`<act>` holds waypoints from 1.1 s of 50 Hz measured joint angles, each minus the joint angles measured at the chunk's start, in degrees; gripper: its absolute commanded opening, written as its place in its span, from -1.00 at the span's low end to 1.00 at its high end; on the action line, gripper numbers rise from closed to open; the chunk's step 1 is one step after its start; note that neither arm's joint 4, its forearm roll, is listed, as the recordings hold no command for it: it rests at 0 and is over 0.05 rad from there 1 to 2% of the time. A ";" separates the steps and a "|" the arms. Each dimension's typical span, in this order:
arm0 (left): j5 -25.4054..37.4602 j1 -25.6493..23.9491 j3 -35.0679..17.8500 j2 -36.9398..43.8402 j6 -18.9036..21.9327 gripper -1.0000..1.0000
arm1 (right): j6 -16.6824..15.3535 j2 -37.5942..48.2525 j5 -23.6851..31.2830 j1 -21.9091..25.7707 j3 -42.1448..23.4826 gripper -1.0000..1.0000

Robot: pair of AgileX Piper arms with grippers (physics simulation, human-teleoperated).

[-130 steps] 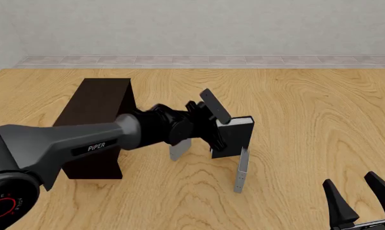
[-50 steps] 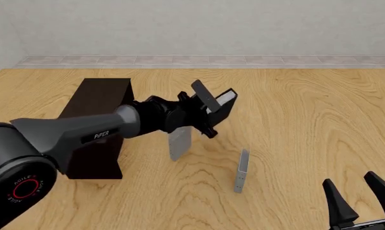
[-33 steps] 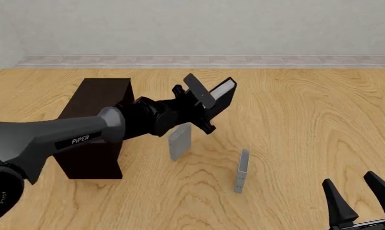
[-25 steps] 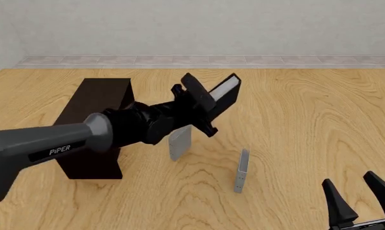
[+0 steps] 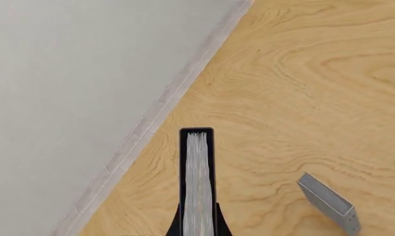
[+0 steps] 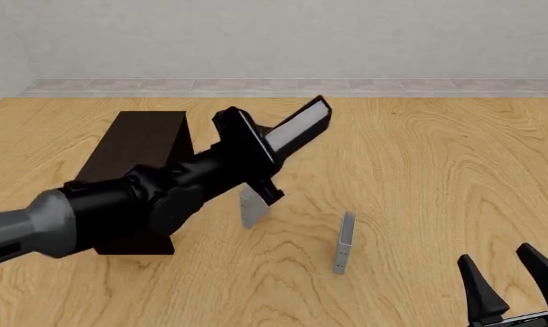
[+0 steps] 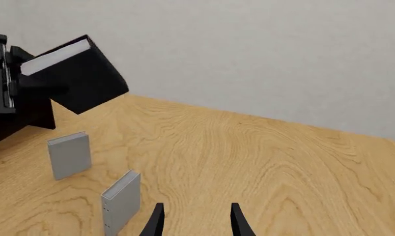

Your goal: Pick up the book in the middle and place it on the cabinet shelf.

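lifted higher and tipped further over than a moment ago: the book [image 6: 297, 128] now well clear of the table [image 6: 420, 177], page edges up, clamped in the left gripper [image 6: 255, 160]. carried nearer the cabinet shelf [image 6: 142, 146], not yet over its flat top. open air all along that way; grey book [image 6: 253, 206] and thin book [image 6: 344, 242] upright below. right gripper [image 6: 515, 286] spread apart, idle, holding nothing.

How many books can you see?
3: the black book is held up in the left gripper; two grey books stand on the table.
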 measured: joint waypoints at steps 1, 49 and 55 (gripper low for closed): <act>-0.13 0.17 0.35 -0.55 0.51 -1.00 | -0.01 -0.02 0.01 0.02 0.00 1.00; 6.32 24.05 3.75 -19.14 14.17 -1.00 | 0.05 -0.62 0.34 0.24 0.00 1.00; 6.70 27.89 3.36 -18.10 13.97 -1.00 | 0.06 -0.51 0.28 0.12 0.00 1.00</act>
